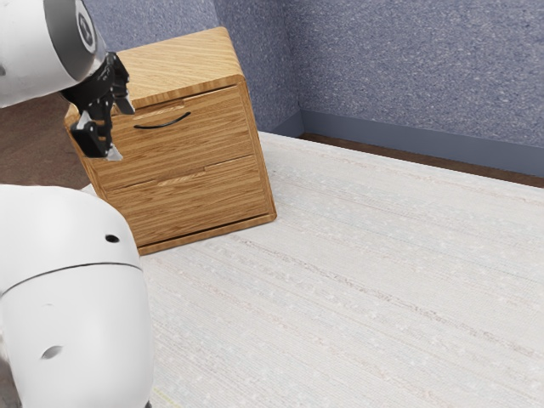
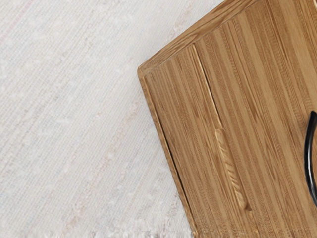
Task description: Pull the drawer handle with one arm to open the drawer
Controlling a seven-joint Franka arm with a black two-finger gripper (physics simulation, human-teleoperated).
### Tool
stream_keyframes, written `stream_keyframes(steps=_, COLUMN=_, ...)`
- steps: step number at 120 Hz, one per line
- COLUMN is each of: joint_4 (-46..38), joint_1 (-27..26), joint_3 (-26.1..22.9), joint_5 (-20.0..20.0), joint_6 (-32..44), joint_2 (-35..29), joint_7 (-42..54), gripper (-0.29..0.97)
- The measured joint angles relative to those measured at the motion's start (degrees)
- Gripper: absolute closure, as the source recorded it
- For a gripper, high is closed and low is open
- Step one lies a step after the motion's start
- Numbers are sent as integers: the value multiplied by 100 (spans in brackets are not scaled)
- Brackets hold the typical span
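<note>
One black two-finger gripper (image 1: 98, 140), jaw state indeterminable, hangs short of the thin black curved handle (image 1: 161, 121) of the wooden top drawer (image 1: 208, 127): approach step; next, align and grasp it.

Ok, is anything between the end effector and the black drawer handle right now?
Nothing visible does. The end effector hangs before the top drawer front, to the exterior view's left of the black handle, with bare wood face between them.
</note>
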Motion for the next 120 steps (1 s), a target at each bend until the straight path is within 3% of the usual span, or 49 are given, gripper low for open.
stream_keyframes(steps=12, joint_4=-9, joint_1=71, joint_3=-159, joint_5=-342, joint_6=20, joint_2=-142, joint_7=-146, gripper=6)
stream_keyframes(steps=24, joint_4=29, joint_1=94, joint_3=-173, joint_5=-425, joint_6=-16, joint_2=-209, joint_7=-322, gripper=8)
stream_keyframes(steps=42, joint_4=390, joint_1=28, joint_3=-184, joint_5=49, joint_6=-193, joint_2=-217, joint_7=-553, gripper=6)
stream_keyframes(steps=82, joint_4=69, joint_1=-71, joint_3=-433, joint_5=-25, joint_6=176, joint_2=-191, joint_7=-1704, gripper=12)
stream_keyframes(steps=101, joint_4=348, joint_1=532, joint_3=-701, joint_5=-382, joint_6=534, joint_2=-184, joint_7=-2080, gripper=15)
stream_keyframes(steps=120, joint_4=426, joint_1=808, joint_3=-1033, joint_5=-625, joint_6=1005, joint_2=-164, joint_7=-2274, gripper=17)
